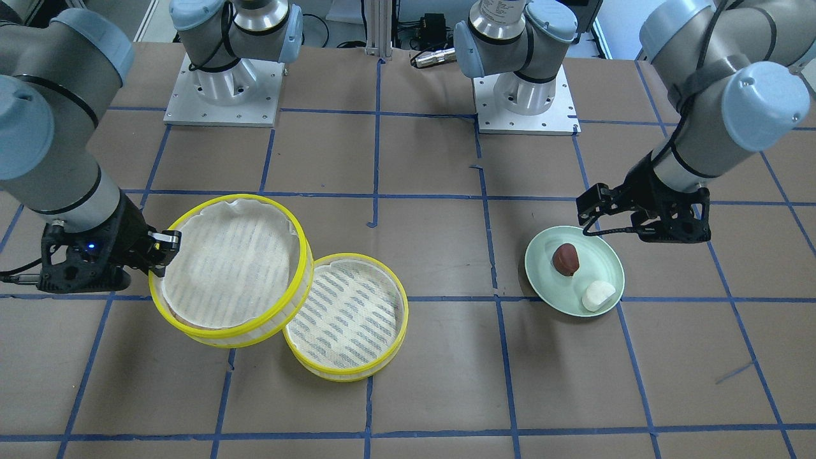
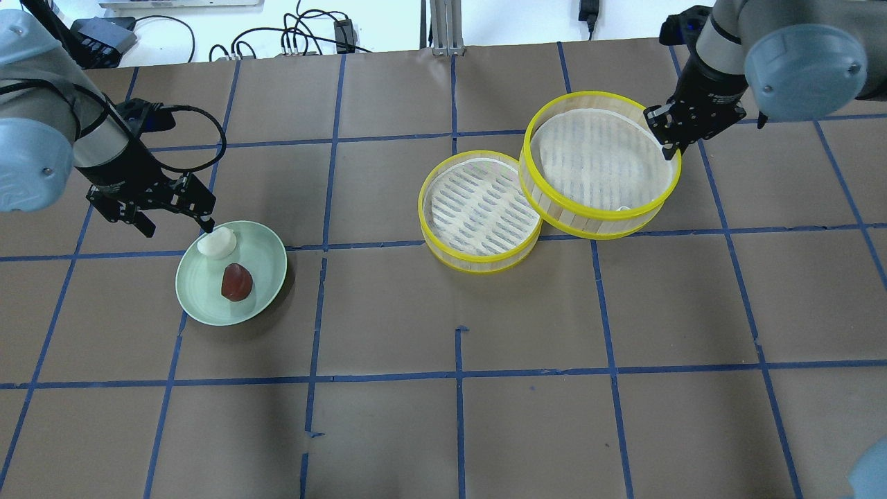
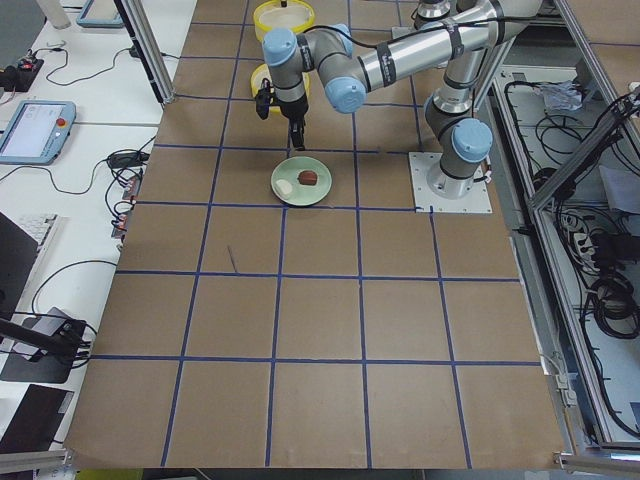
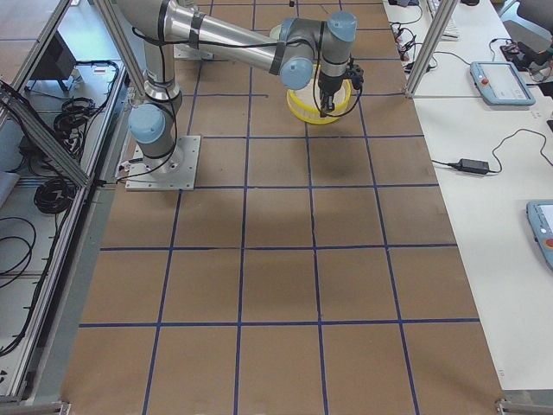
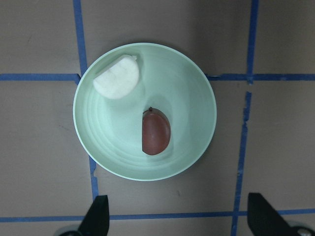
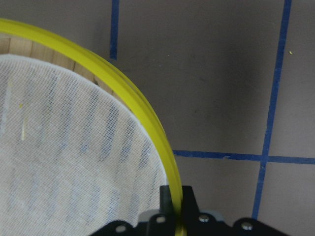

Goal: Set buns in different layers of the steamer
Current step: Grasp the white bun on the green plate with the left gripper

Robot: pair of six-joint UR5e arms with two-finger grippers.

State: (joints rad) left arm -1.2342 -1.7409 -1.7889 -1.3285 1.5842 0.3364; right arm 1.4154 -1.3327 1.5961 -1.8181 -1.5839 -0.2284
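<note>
1. The pale green plate (image 2: 265,267) stands on the table (image 2: 443,416) on my left side, nearest to me of the task items.
2. Both buns lie on the plate. The red-brown bun (image 2: 236,282) sits near its middle, and the white bun (image 2: 217,243) sits at its far rim. The two are apart, not touching.
3. My left gripper (image 2: 177,225) hovers over the far edge of the plate. Its fingers are spread wide with nothing between them, and the white bun lies well below the fingertips.
4. On my right side, the lower tray (image 2: 478,260) rests flat on the table, its white liner showing.
5. To its right, the raised tray (image 2: 589,225) overlaps the lower tray's right rim. I cannot tell whether the two touch.
6. My right gripper (image 2: 669,142) pinches the raised tray's yellow rim at its far right edge, one finger inside the wall and one outside.
</note>
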